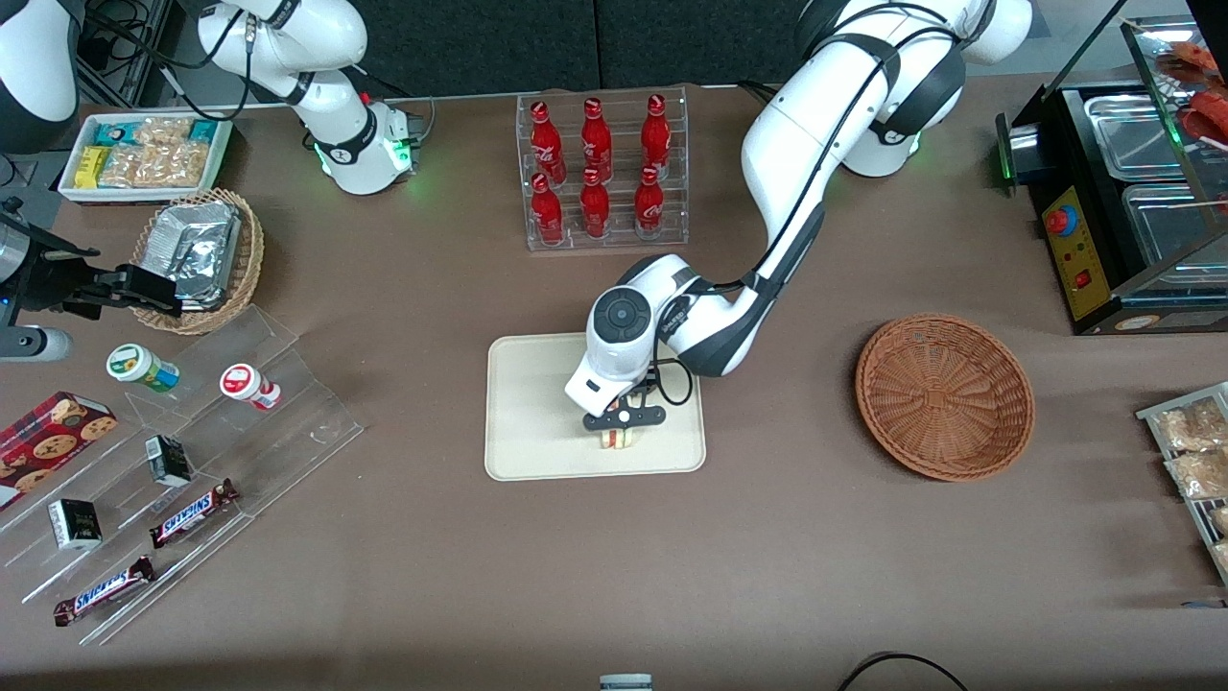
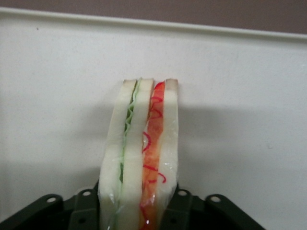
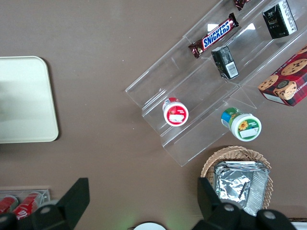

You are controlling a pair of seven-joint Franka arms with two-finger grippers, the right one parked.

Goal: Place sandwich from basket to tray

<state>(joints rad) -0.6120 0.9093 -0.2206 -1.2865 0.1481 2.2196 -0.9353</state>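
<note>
step: set-down | claw (image 1: 622, 429) low over the tray (image 1: 537, 403) at frame centre, clenched on the sandwich (image 1: 620, 440), bread faces pinched so the filling edge stays free | sandwich (image 2: 140, 158) upright, at or just above the tray (image 2: 230, 96) | basket (image 1: 945, 395) at right holds nothing | release looks next

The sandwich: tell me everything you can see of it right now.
The sandwich is a wedge of pale white bread slices in clear wrap, with a green filling layer and an orange-red one showing along its cut edge. It stands on edge over the cream tray, about the middle of it, held in the hand, whose fingers press its two outer bread faces. Whether its lower edge already touches the tray cannot be told. The reddish-brown basket, toward the working arm's end of the table, holds nothing.
</note>
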